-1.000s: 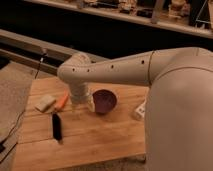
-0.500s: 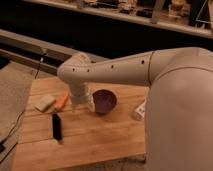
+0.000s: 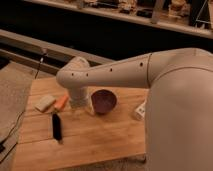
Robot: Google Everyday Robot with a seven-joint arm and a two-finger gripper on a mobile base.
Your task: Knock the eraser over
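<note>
The eraser (image 3: 56,126) is a slim black block lying flat on the wooden table (image 3: 100,140), near its front left part. My gripper (image 3: 81,106) hangs below the big white arm's wrist, over the table between the orange piece and the purple bowl, up and to the right of the eraser and apart from it. The arm's bulk hides much of the table's right side.
A pale cream block (image 3: 44,103) lies at the far left, with an orange carrot-like piece (image 3: 61,102) beside it. A purple bowl (image 3: 103,101) stands mid-table. A white object (image 3: 139,111) shows at the right by the arm. A dark rail runs behind the table.
</note>
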